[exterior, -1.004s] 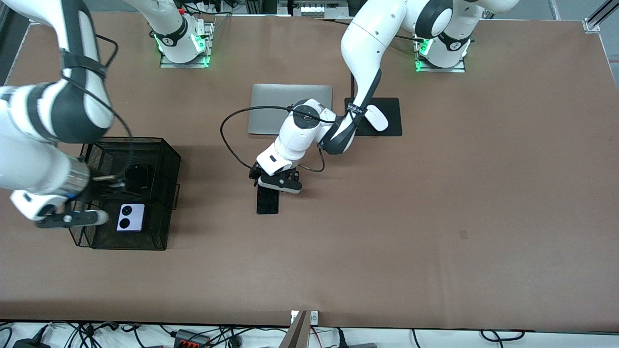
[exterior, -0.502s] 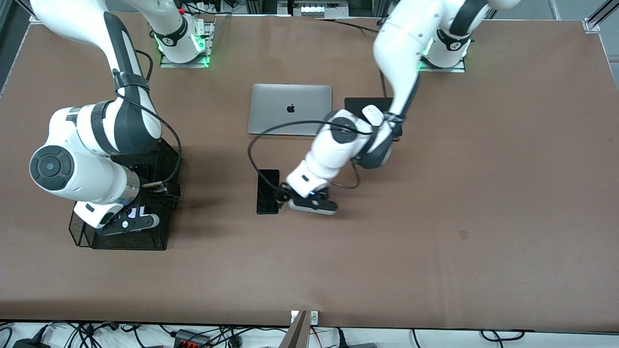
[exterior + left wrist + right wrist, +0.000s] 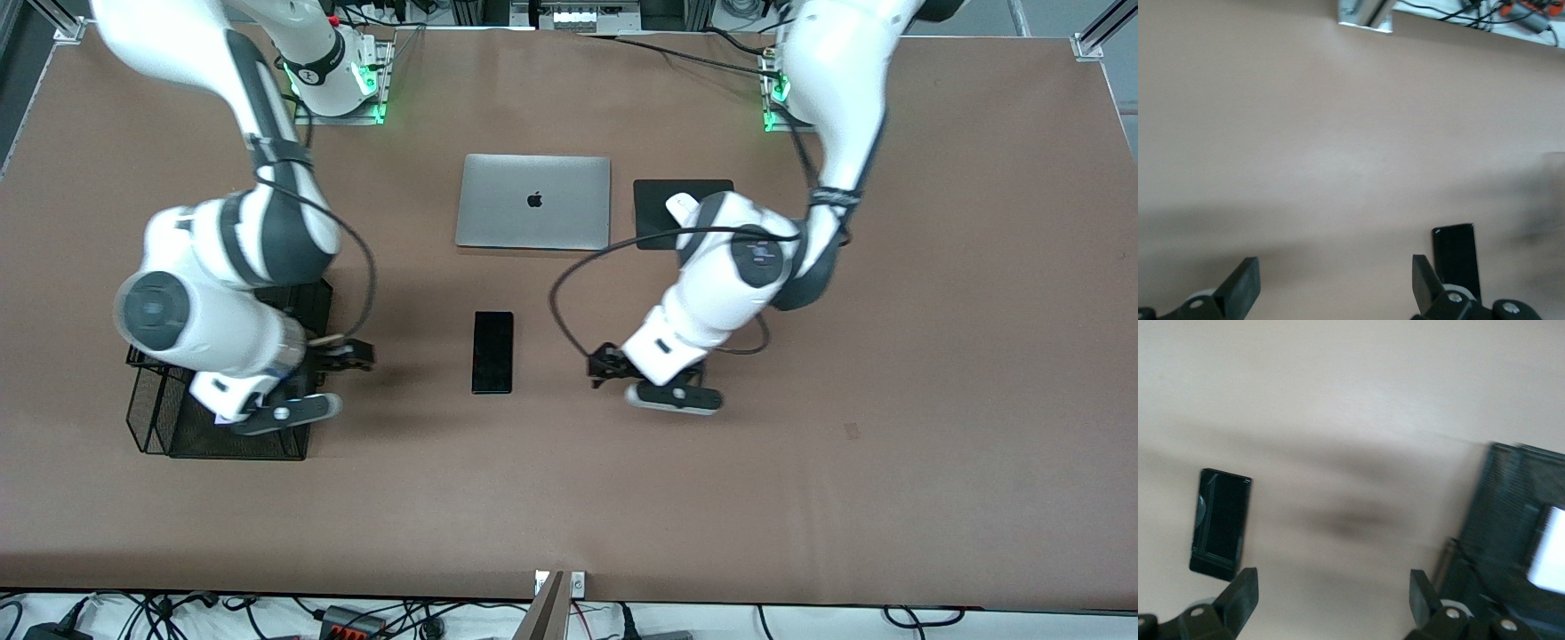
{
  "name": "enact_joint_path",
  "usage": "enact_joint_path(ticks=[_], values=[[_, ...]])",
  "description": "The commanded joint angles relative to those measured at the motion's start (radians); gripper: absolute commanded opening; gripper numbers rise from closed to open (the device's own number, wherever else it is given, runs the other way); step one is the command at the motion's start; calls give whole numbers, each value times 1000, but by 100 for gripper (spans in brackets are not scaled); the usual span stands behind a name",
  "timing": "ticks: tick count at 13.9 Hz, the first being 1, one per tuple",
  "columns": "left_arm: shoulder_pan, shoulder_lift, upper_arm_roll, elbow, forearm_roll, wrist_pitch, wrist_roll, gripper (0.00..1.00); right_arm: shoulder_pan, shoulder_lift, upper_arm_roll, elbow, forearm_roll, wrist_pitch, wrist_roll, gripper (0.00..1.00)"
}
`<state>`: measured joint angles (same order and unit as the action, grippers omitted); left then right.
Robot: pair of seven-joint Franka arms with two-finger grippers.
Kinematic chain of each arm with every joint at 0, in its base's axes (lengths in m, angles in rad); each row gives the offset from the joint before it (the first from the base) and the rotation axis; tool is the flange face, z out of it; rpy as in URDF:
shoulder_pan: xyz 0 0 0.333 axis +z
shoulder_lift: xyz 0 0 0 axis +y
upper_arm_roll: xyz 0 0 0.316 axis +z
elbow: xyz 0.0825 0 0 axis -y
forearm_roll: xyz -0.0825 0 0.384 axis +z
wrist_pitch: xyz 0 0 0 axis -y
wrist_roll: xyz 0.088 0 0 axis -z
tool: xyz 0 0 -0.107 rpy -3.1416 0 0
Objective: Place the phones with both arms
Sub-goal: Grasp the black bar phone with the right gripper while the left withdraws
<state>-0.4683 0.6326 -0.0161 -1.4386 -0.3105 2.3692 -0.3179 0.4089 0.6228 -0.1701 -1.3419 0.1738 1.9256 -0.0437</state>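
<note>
A long black phone [image 3: 492, 352] is lying flat mid-table, well in from every edge, while the left gripper [image 3: 613, 373] and, by the basket [image 3: 169, 427], the right gripper are hanging open and empty; probably one should be descending squarely over its long sides.

Long phone [image 3: 492, 351]: flat on the table [image 3: 889, 498], nearer the front camera than the laptop [image 3: 532, 202].
Mouse pad [image 3: 653, 213]: beside the laptop, toward the left arm's end.
Mouse [image 3: 681, 204]: on the mouse pad.
Mesh basket [image 3: 169, 427]: toward the right arm's end, well apart from the long phone.
Right gripper [image 3: 342, 357]: over the basket's edge.
Left gripper [image 3: 605, 366]: over bare table, beside the long phone.
</note>
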Motion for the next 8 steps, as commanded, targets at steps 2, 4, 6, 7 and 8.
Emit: enact_joint_path(ticks=[2, 4, 6, 7, 8], values=[[140, -155, -35, -100, 24, -200, 26, 100, 88, 67, -9, 1, 9, 85, 91, 100], [200, -201, -33, -112, 24, -299, 49, 100, 123, 103, -9, 1, 7, 122, 149, 100], [279, -244, -32, -138, 22, -355, 184, 100, 160, 138, -9, 1, 7, 150, 238, 100], [318, -264, -30, -149, 24, -404, 222, 100, 178, 155, -9, 1, 7, 167, 275, 100], [348, -290, -25, -157, 49, -459, 243, 100, 198, 173, -9, 1, 7, 190, 321, 100]])
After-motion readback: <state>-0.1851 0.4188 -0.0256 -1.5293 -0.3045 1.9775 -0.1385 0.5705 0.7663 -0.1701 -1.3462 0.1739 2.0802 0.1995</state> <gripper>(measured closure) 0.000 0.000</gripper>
